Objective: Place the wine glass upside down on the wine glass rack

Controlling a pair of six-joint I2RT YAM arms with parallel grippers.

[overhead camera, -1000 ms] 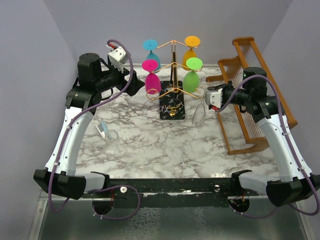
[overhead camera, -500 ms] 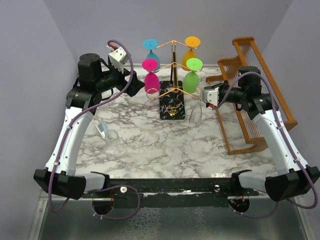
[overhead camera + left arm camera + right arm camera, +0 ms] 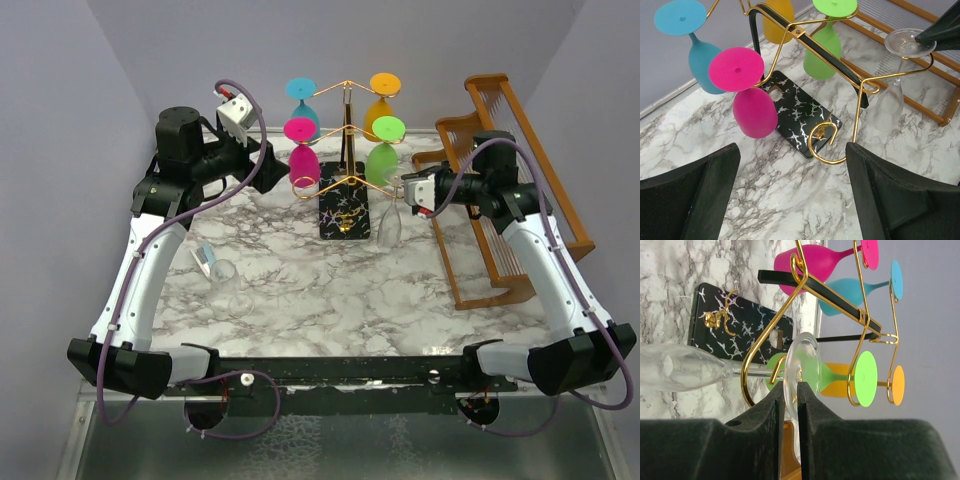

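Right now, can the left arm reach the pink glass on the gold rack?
Probably yes. The left end effector is open and faces the pink wine glass, with nothing between them.

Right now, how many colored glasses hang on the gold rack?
4: blue glass upper left, orange glass upper right, pink glass lower left, green glass lower right. None seem hidden; clear glass not counted.

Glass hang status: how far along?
Done: four coloured glasses hang on the rack. In hand: right gripper pinches the clear glass by its foot, inverted, stem apparently inside a lower gold arm. Remaining: open the gripper and withdraw.
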